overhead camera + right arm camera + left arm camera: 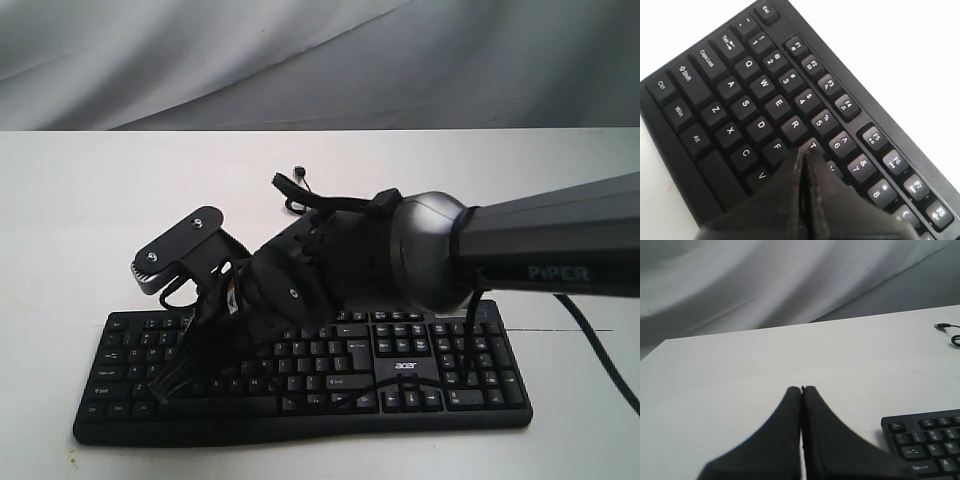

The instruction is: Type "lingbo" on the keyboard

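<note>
The keyboard (405, 369) is lying flat on the white table (80, 200), near its front edge, with the number pad toward the right of the exterior view. Its thin cable (292, 190) is lying loose on the table just behind it, the plug end pointing away.

The right arm (560, 240) is reaching in from the right and crossing over the middle of the keyboard toward its left half. In the exterior view it is hiding most of the centre keys and part of the top row. A wrist camera block (185, 245) is sticking up above the left end of the board.

In its own wrist view the right gripper (802, 152) is showing both fingers pressed together, with nothing between them. The tips are sitting right at the T key (813, 145), and the fingers are covering the keys beside and below it. Whether the tips are touching a key or hanging just above it, I cannot tell.

The left gripper (801, 388) is also showing its fingers together and empty. It is hanging over bare table, well apart from the keys, with only the Esc corner of the keyboard showing off to one side. Grey cloth (300, 60) is hanging behind the table.
</note>
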